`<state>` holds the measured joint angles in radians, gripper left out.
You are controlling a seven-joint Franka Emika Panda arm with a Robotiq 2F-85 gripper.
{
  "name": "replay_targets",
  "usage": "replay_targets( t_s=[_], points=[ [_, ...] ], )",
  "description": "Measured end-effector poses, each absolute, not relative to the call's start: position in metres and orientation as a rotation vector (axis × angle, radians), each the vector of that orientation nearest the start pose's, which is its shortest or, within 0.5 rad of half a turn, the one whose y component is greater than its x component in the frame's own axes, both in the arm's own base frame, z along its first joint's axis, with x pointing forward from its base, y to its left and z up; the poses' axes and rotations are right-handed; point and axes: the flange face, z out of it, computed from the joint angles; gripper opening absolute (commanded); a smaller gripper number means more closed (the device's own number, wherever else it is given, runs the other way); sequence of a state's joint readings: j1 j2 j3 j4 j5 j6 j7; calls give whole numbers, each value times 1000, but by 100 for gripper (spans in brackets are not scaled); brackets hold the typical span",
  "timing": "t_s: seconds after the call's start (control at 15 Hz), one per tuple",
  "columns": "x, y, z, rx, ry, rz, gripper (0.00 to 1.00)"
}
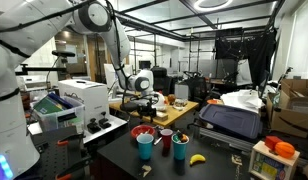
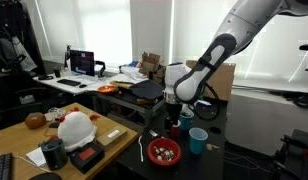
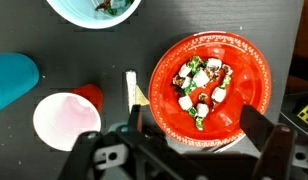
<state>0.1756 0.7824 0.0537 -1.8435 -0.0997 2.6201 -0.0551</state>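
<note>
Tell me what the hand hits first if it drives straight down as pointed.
Probably the red plate and the food on it: the open hand points down right over it. Height above the plate is hard to judge.

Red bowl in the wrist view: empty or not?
Not empty. The red bowl holds a small heap of white, red and green food pieces at its middle; the rest of its floor is bare.
</note>
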Motion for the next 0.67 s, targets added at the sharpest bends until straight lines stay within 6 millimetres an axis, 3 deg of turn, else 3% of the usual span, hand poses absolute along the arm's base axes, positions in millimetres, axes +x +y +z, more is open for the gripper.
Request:
replay_targets(
  t_s=[0.67],
  points=[
    [616,145,97,-3103,-556,0,100]
  ],
)
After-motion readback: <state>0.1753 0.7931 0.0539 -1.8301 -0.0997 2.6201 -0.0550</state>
